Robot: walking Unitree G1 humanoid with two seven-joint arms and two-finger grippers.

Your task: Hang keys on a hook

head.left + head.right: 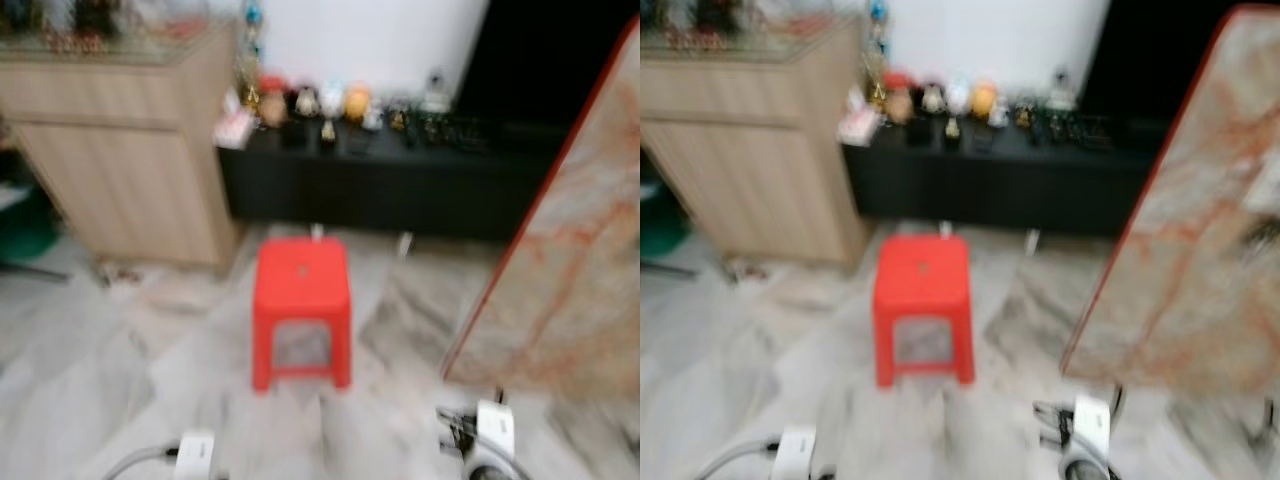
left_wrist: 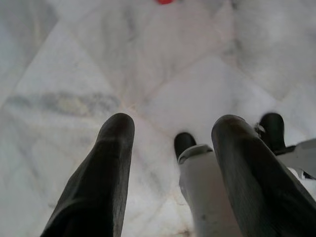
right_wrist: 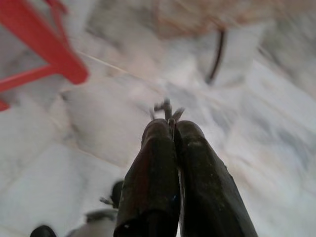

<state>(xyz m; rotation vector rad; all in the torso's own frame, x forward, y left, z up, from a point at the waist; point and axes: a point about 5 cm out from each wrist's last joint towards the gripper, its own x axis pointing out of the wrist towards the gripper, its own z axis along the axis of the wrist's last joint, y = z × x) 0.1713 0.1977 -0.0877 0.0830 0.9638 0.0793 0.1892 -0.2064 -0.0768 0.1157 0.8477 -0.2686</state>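
In the right wrist view, my right gripper (image 3: 171, 126) is shut, and a small metal piece of the keys (image 3: 167, 107) pokes out past its tips. It hangs low over the marble floor, near a leg of the red stool (image 3: 47, 47). My left gripper (image 2: 173, 126) is open with nothing between its fingers and also points down at the floor. Both arms hang at my sides, the left wrist (image 1: 195, 455) and right wrist (image 1: 493, 430) showing at the bottom of the blurred head views.
A red plastic stool (image 1: 300, 305) stands on the marble floor straight ahead. Behind it runs a low black cabinet (image 1: 390, 185) with figurines on top. A wooden cabinet (image 1: 125, 150) is at the left, and a marble-patterned tabletop (image 1: 570, 280) with a red edge at the right.
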